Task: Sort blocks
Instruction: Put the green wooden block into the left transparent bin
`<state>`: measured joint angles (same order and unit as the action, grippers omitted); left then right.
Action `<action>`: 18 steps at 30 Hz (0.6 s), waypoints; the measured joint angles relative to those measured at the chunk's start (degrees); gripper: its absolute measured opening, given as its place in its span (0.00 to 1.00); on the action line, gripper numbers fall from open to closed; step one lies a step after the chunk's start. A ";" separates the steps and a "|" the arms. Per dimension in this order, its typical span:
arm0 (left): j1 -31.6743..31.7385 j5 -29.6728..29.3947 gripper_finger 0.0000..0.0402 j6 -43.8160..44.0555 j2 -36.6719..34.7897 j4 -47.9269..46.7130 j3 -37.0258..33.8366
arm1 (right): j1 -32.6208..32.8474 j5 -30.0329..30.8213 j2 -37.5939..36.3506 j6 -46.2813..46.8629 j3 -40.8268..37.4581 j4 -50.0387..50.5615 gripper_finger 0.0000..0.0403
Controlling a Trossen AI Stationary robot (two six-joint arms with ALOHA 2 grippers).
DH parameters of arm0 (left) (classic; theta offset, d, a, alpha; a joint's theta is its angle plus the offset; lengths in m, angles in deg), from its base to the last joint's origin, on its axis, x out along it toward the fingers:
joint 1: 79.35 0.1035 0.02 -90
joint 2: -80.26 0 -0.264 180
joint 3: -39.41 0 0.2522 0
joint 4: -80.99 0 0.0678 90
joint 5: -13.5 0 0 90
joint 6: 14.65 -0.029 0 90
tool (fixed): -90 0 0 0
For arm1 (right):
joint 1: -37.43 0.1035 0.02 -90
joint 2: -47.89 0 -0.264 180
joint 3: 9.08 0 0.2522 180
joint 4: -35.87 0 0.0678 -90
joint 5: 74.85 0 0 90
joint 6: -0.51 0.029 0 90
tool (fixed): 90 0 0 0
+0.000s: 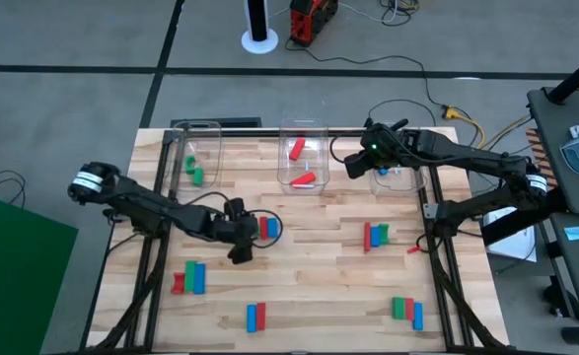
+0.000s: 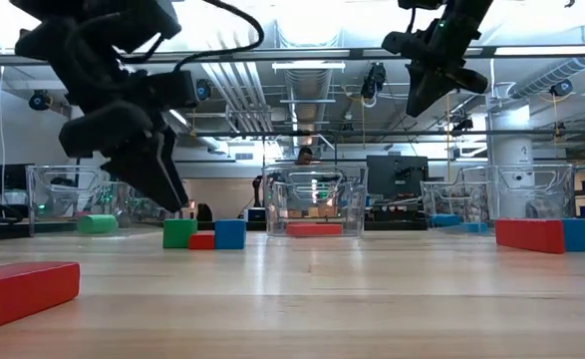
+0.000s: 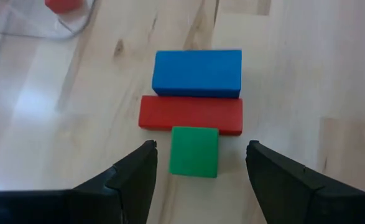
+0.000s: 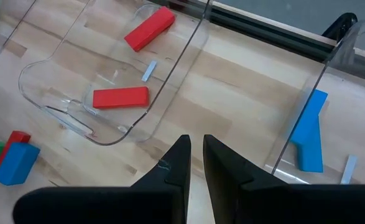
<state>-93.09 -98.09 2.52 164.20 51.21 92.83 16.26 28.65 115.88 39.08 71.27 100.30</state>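
1. My left gripper (image 3: 198, 168) hangs just above the table's middle-left, fingers spread apart and empty, straddling a green block (image 3: 194, 151).
2. That green block touches a red block (image 3: 190, 114), which lies flat against a blue block (image 3: 197, 73); the three form one tight cluster.
3. My right gripper (image 4: 196, 163) hovers at the far side, between the middle bin (image 4: 107, 74) and the right bin (image 4: 331, 106), fingers nearly together and holding nothing.
4. Sorted so far: two red blocks (image 1: 300, 163) in the middle bin, blue pieces in the right bin, and green ones in the left bin (image 1: 195, 150).
5. Loose blocks remain in small mixed clusters: near left (image 1: 189, 278), near centre (image 1: 255, 316), near right (image 1: 406, 311) and mid right (image 1: 375, 235).
6. I judge these blocks light, rigid and smooth-sided, not fragile. They may slip or topple if pinched off-centre.
7. I'd grip the green one across its two free flat faces, low down, since the red neighbour blocks one side and could get dragged along.
8. I can read no brand, label or writing anywhere.
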 joint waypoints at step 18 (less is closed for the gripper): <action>0.07 0.08 0.55 0.06 6.18 3.67 0.00 | 1.18 -0.22 0.00 0.00 -0.11 0.00 0.08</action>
<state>-93.02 -98.01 2.59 170.38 54.88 92.83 17.44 28.43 115.88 39.08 71.16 100.30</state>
